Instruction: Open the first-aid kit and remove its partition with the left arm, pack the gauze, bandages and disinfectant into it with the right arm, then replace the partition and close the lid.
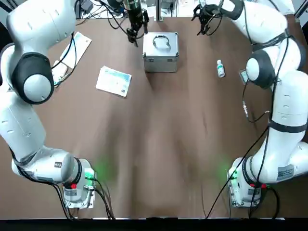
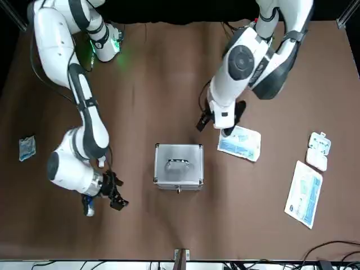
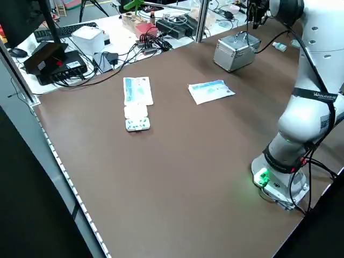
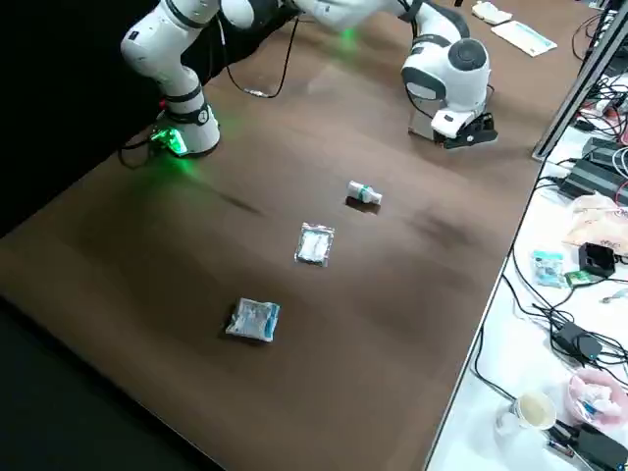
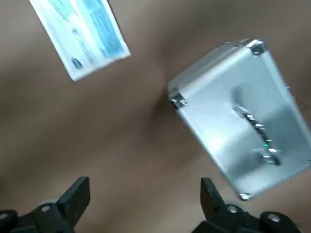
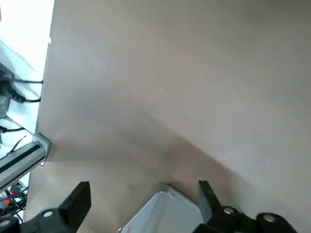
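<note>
First-aid kit (image 1: 160, 65) stands shut on the tabletop (image 1: 144, 144), its lid (image 1: 161, 41) down. A clasp-like fitting (image 2: 178, 189) sits on the side facing away from the robot, so the left arm would have to reach over the case to free it. If that catch is fastened, pulling on the handle (image 1: 162, 42) would probably lift or drag the whole case instead of opening it.

The left gripper (image 5: 145, 182) is raised near the kit, jaws wide apart and holding nothing; the right gripper (image 6: 145, 184) is beyond the kit's right side, jaws also well parted and empty. With both so near the case, moving together could bring them into collision; the right might best wait.

The disinfectant (image 4: 364, 193) appears to lie on its side to the kit's right, where a glancing touch could roll it. Two small packets, a nearer one (image 4: 314, 244) and another (image 4: 256, 320), lie flat enough for fingers to skid over; which holds gauze I cannot tell. The partition is out of sight, presumably inside, and its thin edge may slip during lifting.
</note>
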Robot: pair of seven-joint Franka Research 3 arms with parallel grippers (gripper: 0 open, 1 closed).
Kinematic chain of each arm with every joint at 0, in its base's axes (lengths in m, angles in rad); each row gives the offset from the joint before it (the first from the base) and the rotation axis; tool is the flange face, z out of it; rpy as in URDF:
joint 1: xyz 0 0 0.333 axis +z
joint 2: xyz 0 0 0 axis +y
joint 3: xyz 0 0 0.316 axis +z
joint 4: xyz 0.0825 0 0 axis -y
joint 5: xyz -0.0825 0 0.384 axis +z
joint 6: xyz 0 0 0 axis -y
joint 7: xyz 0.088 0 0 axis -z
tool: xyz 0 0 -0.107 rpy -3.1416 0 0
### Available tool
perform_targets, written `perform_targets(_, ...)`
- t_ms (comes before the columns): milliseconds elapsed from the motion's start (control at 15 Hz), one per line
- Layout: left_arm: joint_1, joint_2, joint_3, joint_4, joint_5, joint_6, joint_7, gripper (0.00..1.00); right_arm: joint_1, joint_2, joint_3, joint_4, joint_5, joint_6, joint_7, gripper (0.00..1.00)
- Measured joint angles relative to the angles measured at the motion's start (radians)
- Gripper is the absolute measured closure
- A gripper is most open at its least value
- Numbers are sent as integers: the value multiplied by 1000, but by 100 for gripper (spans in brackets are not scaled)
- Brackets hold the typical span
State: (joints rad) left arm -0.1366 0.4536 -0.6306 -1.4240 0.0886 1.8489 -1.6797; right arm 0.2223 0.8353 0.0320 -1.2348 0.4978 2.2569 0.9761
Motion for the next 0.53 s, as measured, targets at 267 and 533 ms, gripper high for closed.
perform_targets(267,-118,40,82,25,50,59,-149,0,84,69,1,20,9,36,75,6)
perform_targets(533,-313,99,311,92,52,136,-317,0,125,113,1,40,19,47,148,7)
